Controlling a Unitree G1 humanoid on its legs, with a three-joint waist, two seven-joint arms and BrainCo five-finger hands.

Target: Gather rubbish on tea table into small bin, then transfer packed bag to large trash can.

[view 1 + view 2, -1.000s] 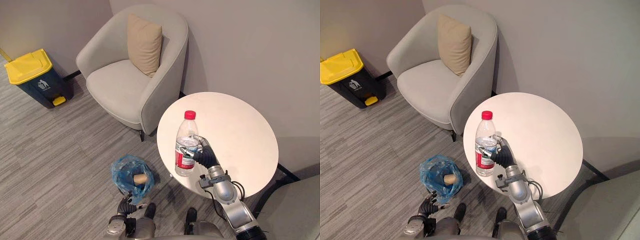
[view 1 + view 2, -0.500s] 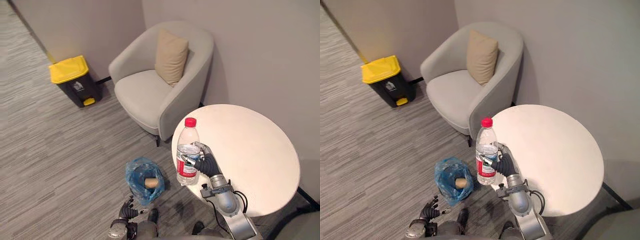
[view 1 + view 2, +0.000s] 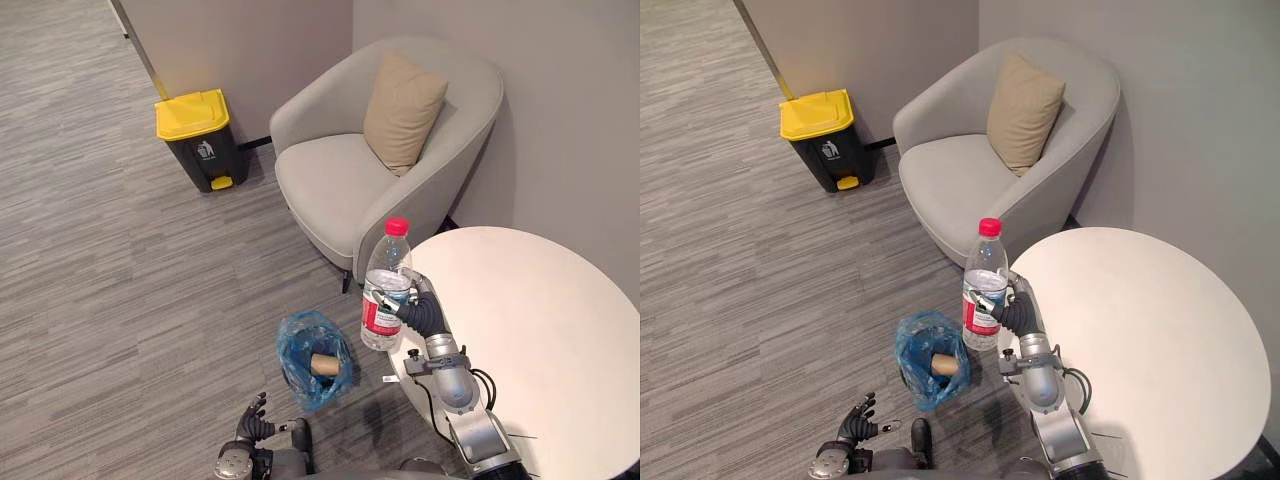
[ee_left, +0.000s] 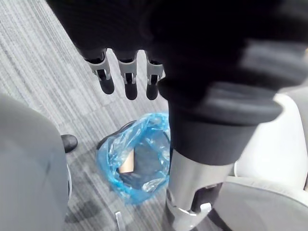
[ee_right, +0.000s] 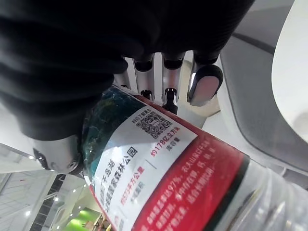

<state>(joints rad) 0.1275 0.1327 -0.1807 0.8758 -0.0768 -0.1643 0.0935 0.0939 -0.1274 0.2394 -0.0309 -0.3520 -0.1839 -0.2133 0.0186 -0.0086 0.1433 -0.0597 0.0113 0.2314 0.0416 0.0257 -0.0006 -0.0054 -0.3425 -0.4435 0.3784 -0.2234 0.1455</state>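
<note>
We see a light grey armchair point(image 3: 330, 185) with a tan cushion point(image 3: 403, 112) near the corner of two plain walls point(image 3: 250, 50). The floor point(image 3: 120, 250) is streaked grey carpet. A round white worktop point(image 3: 540, 330) stands just beside the armchair.

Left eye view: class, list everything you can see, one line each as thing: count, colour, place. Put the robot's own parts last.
water bottle: one, clear with red cap and red label, upright in the right hand at the table's edge on the bin's side
table: one, white, round, lower right
small bin: one, lined with a blue bag, on the floor beside the table
cardboard tube: one, tan, inside the small bin
armchair: one, light grey, against the wall
cushion: one, beige, on the armchair
large trash can: one, dark with yellow lid, by the wall
floor: grey, striped
right hand: one, curled round the water bottle
left hand: one, open, well above the floor, at the bottom of the view
</note>
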